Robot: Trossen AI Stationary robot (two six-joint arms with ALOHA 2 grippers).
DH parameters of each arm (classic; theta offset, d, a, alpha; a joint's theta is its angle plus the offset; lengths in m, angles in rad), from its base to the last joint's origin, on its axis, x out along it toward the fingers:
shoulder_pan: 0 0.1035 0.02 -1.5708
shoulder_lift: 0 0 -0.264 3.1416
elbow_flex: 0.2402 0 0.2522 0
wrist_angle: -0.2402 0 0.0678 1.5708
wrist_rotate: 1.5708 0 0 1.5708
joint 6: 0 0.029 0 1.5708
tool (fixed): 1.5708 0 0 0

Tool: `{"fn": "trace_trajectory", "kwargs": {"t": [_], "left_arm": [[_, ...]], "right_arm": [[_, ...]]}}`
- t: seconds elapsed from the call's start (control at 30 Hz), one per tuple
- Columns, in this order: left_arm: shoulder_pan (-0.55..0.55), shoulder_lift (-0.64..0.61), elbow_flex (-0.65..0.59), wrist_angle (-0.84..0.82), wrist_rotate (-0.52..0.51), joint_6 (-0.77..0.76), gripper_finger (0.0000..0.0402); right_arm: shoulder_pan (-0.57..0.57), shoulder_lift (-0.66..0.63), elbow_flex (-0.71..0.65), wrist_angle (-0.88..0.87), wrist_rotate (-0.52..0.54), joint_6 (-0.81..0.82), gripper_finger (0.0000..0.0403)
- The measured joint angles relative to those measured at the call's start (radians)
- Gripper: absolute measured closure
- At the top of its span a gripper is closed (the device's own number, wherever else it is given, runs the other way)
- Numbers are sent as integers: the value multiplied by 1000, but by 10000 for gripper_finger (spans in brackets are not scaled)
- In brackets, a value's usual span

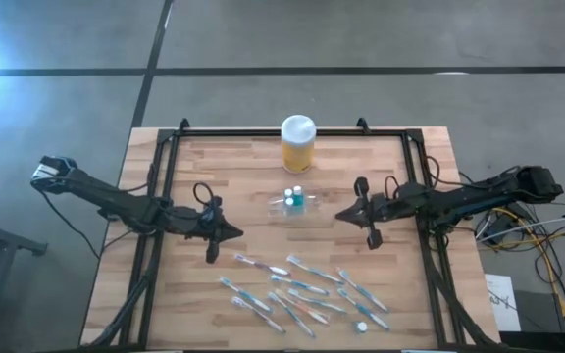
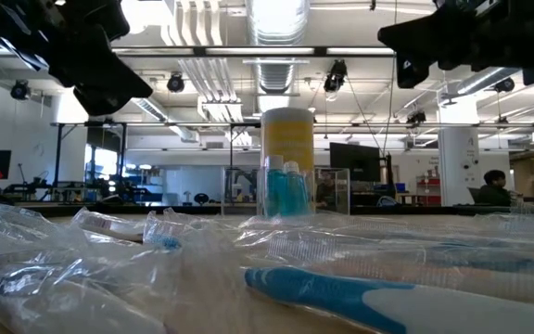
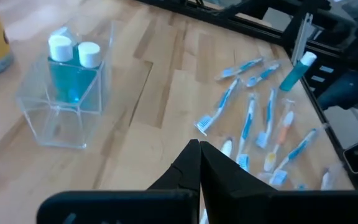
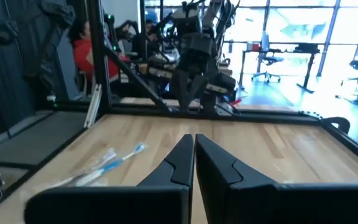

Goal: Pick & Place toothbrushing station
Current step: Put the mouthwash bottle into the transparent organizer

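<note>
Both arms hover over the wooden table (image 1: pixel 214 167), fingers pressed together and holding nothing.

The small see-through plastic holder (image 1: pixel 292 202) stands near the table's centre with three teal white-capped tubes (image 3: pixel 73 68) inside, at 6 o'clock from the tall yellow jar with a white lid (image 1: pixel 297 143). The left gripper (image 1: pixel 235 233) sits at 8 o'clock from the holder, the right gripper (image 1: pixel 341 216) at 3 o'clock, both apart from it. Wrapped blue, pink and white toothbrushes (image 1: pixel 302 289) lie scattered at 6 o'clock, along the near edge.

Yellow jar (image 1: pixel 298 144), teal tubes (image 1: pixel 294 198), clear holder (image 3: pixel 64 99).
</note>
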Motion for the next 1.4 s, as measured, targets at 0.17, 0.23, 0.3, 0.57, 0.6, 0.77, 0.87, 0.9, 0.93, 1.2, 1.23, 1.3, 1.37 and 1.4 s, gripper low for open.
{"fn": "trace_trajectory", "kwargs": {"t": [0.17, 0.23, 0.3, 0.57, 0.6, 0.77, 0.87, 0.9, 0.93, 1.2, 1.23, 1.3, 1.37, 1.4], "left_arm": [[0, 4, -2, -1, 0, -29, 397], [0, 4, -2, 0, 0, -31, 397], [0, 4, -2, 0, 0, -31, 397], [-3, 4, -2, -9, -1, 163, 397], [-3, 4, -1, -7, -3, 183, 397], [-2, 4, 1, 27, -156, 168, 397], [-1, 4, 1, 45, -289, 153, 397], [-1, 4, 1, 54, -302, 150, 396], [-1, 4, 1, 64, -303, 151, 396], [-1, 4, 1, 56, -199, 125, 396], [-1, 4, 1, 52, -185, 125, 396], [-2, 4, 1, 52, -161, 122, 396], [-2, 4, 1, 52, -153, 114, 396], [-1, 4, 1, 52, -150, 111, 396]], "right_arm": [[0, 0, -3, -20, 0, 9, 390], [1, 0, -3, -20, 0, 22, 390], [6, 0, -3, -19, 5, 30, 390], [53, 0, -4, -16, 8, 21, 390], [61, 0, -4, -16, 8, 15, 390], [113, 5, -4, -18, 8, 5, 390], [151, 6, -5, -21, 12, -31, 390], [162, 5, -5, -19, 22, -44, 390], [173, 5, -5, -19, 36, -53, 390], [208, -19, -5, -10, 113, -26, 390], [208, -22, -5, -6, 113, -21, 390], [210, -23, -11, 6, 114, -11, 390], [210, -22, -13, 16, 113, -1, 390], [210, -22, -15, 23, 114, 3, 390]]}}
